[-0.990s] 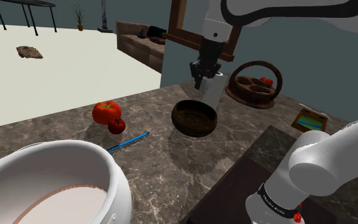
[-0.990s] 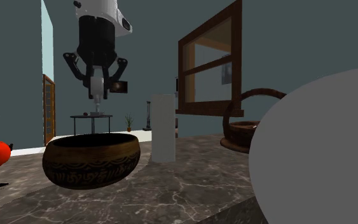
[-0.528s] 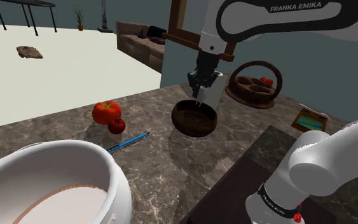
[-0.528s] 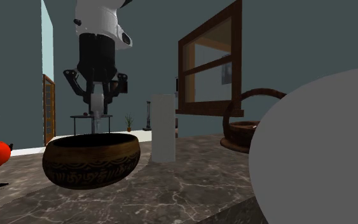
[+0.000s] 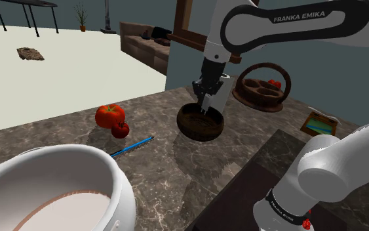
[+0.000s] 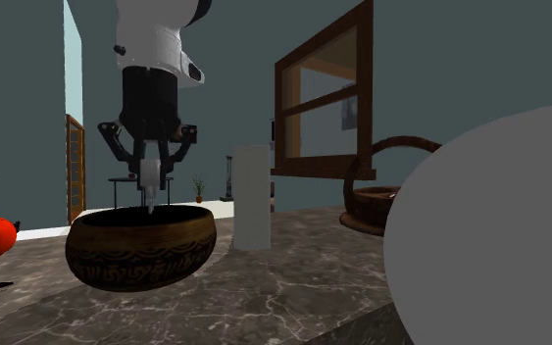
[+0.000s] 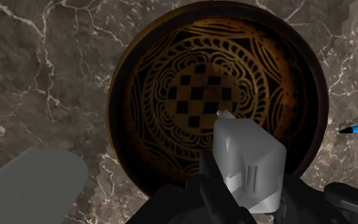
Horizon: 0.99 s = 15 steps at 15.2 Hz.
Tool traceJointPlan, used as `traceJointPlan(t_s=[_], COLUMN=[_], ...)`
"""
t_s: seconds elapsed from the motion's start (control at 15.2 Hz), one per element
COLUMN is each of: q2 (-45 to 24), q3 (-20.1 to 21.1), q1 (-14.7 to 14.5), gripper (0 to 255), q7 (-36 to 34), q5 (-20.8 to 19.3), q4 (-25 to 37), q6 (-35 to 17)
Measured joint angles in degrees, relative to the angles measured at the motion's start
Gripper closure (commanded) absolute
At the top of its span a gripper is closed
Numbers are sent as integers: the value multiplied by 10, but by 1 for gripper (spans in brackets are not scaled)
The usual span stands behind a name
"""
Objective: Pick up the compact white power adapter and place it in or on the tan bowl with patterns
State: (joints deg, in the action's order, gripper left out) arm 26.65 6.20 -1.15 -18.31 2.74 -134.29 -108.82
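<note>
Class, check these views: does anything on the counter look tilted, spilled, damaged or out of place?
Nothing stands out. The fingers clasp the white adapter above the patterned bowl; the tomatoes, blue pen and basket rest intact on the marble counter.

Built as a white arm (image 5: pixel 327 174) of rounded links, dark at the joints. Lettered FRANKA EMIKA in white on a dark band above the gripper (image 6: pixel 152 191). All black there, with angular side brackets under a white shell. Small dark print and a red dot far from the gripper.
</note>
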Motion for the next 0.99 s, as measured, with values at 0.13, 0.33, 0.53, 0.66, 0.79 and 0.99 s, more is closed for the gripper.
traceJointPlan(t_s=[0.13,0.33,0.53,0.66,0.79,0.99], q2=[0,0,0,0,3,3], q3=[0,0,0,-1,-3,-2], q1=[0,0,0,0,1,1], gripper=[255,0,0,0,0,0], q7=[0,0,0,1,1,0], q5=[0,0,0,0,-1,-2], q4=[0,0,0,8,37,66], q6=[0,0,0,8,38,69])
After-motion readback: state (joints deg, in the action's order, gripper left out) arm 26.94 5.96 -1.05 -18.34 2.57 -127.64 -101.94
